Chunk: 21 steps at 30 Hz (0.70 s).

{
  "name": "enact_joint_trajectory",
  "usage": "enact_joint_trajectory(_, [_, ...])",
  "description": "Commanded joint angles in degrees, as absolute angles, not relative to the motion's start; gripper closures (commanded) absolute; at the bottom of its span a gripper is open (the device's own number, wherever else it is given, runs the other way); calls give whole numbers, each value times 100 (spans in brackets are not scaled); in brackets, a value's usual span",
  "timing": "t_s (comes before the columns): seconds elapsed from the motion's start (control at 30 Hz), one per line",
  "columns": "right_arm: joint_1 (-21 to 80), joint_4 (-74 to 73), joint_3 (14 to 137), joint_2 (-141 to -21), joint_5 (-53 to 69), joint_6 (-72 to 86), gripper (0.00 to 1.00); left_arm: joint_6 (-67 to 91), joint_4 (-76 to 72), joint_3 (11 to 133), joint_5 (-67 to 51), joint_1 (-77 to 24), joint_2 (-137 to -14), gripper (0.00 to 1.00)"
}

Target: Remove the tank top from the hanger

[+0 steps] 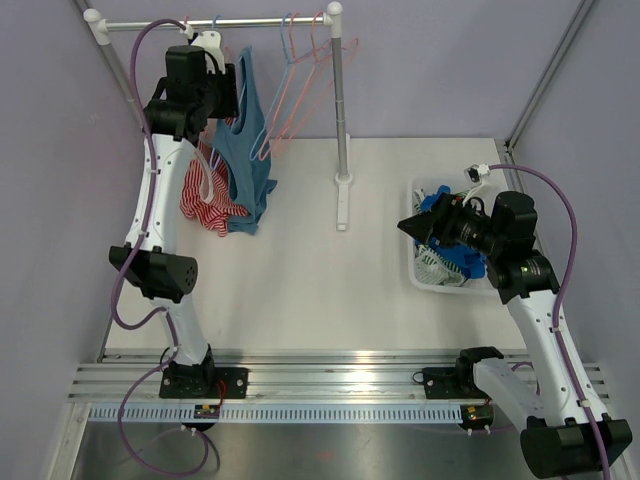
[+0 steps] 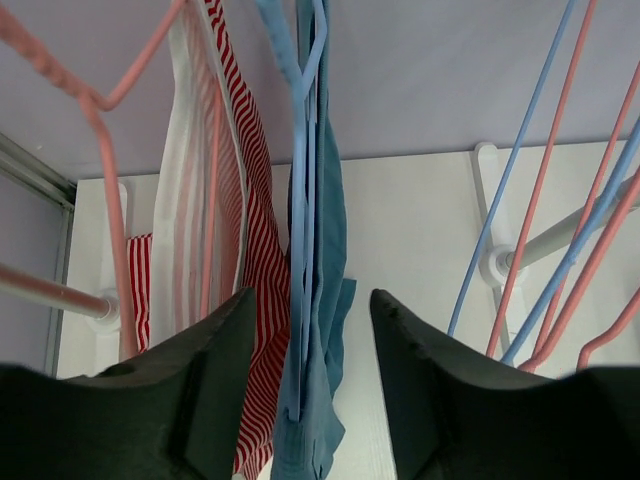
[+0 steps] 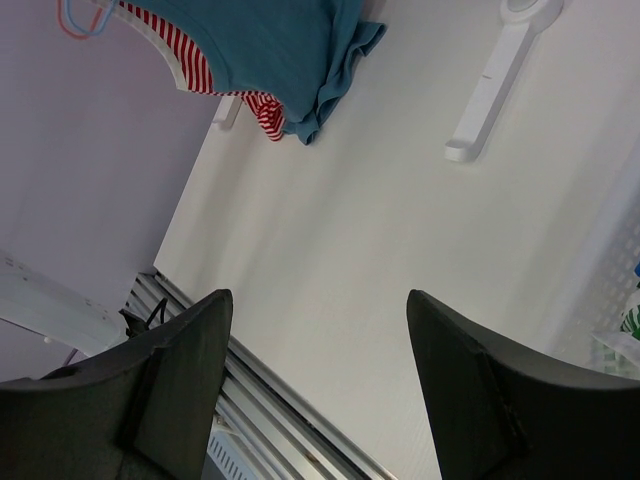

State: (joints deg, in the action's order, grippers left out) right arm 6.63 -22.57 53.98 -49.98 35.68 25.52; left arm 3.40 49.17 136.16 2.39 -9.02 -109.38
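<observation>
Blue tank top [image 2: 322, 250] hung on its blue hanger [image 2: 298, 120], between the half-open jaws of my left end effector [image 2: 312, 320], which had not clamped it. My right end effector [image 3: 318, 310] gaped wide, empty, above the counter [image 3: 400, 230].

Tank top [image 1: 248, 170]: matt blue cloth. Hanger [image 2: 298, 150]: smooth, slightly glossy blue coating. Desk [image 1: 300, 290]: smooth, matt white.
</observation>
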Motion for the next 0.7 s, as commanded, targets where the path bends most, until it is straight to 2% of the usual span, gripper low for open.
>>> enact_joint_trajectory(0.0, [738, -2162, 5520, -4975, 3665, 2443, 23, 229, 4553, 13939, 35, -800, -11004, 50])
enact_joint_trajectory(0.1, [756, -2197, 5520, -4992, 3656, 2400, 23, 228, 4535, 13966, 35, -782, -11083, 56])
enact_joint_trajectory(0.23, [756, -2241, 5555, -4992, 3612, 2338, 24, 237, 4483, 13966, -121, -773, -11101, 81])
enact_joint_trajectory(0.37, [765, -2224, 5563, -5036, 3665, 2329, 24, 369, 4325, 13966, -220, -773, -10995, 100])
enact_joint_trajectory(0.67, [773, -2197, 5590, -5045, 3727, 2303, 24, 554, 4061, 13913, -264, -888, -10363, 100])
